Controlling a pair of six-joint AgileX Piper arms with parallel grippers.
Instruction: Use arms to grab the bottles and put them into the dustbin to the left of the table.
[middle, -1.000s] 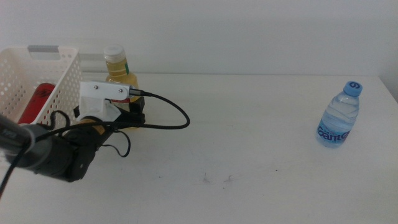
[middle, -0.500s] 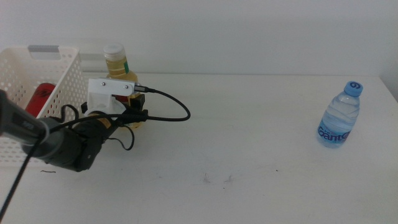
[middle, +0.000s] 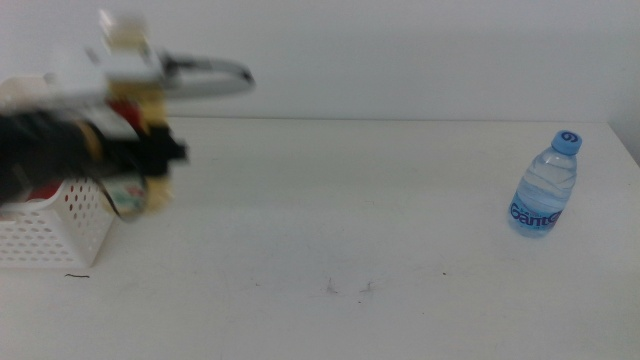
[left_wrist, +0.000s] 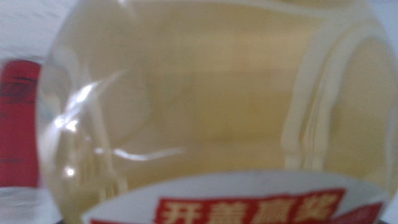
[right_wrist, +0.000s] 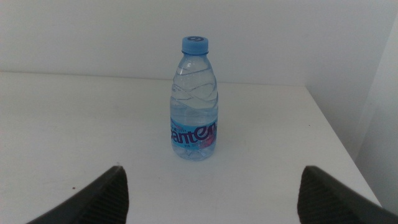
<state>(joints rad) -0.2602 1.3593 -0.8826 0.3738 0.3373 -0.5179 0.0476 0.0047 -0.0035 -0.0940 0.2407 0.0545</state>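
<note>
Juice bottle: yellow liquid, red-and-white label, filling the left wrist view, clamped in the left jaws, lifted off the counter beside the white basket. Red can behind it. Water bottle, blue cap, upright ahead of the wide-apart right jaws.

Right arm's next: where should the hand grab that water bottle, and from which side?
Take the water bottle around its labelled lower body, below the ribbed shoulder, coming in level from the front side it already faces. It stands upright on the table, apart from everything else, and the open jaws look wide enough to straddle it. The cap is probably too narrow and high for a steady hold.
</note>
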